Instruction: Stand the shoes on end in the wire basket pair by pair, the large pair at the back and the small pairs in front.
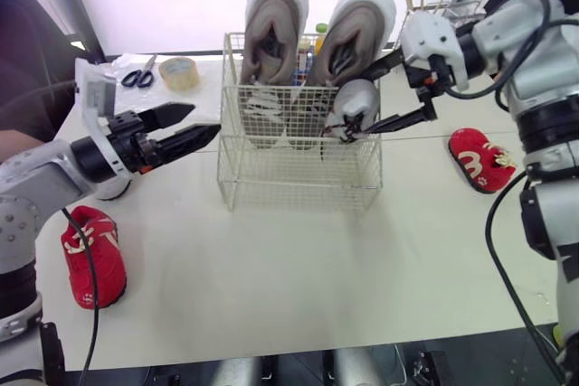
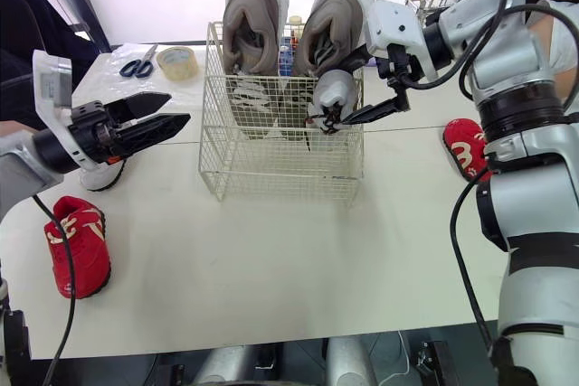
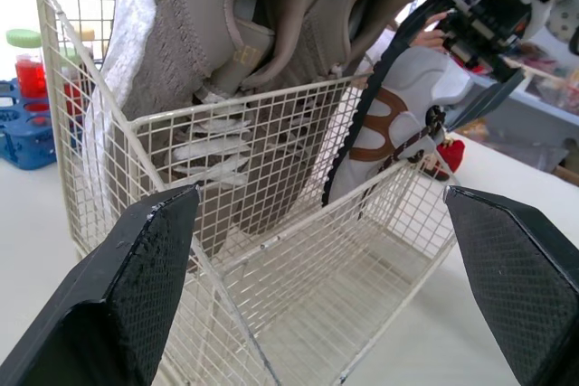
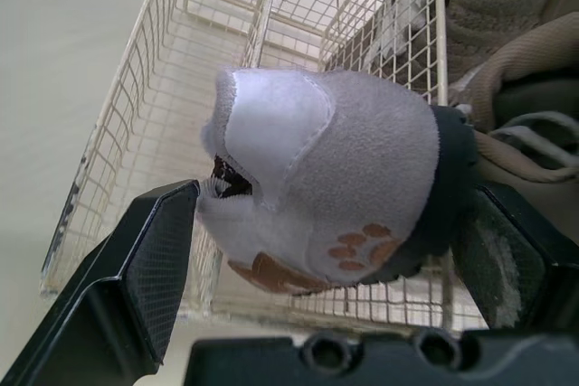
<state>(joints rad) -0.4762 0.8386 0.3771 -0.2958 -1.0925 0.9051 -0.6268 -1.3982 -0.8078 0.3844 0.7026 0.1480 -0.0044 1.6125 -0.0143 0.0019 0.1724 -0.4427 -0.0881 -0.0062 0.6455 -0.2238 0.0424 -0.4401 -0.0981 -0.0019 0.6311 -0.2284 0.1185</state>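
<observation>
**Small grey shoe at the basket's front right corner**

The small grey shoe is between the open fingers of my right claw, one finger by the shoe's opening and the other against its black sole. It stands in the wire basket at the right, just in front of the large beige pair standing on end at the back.

I judge it light, with a soft, squashy upper. The sole is the stiff part, so a sole-to-opening grip should hold without crushing it.

My left claw hangs wide open with nothing in it, just beside the basket's left wall.

The right wrist view gives me the paw print and the finger contacts. The left wrist view shows the toothed sole edge instead. The head views add two red shoes on the desk, one near the left edge and one near the right.
</observation>
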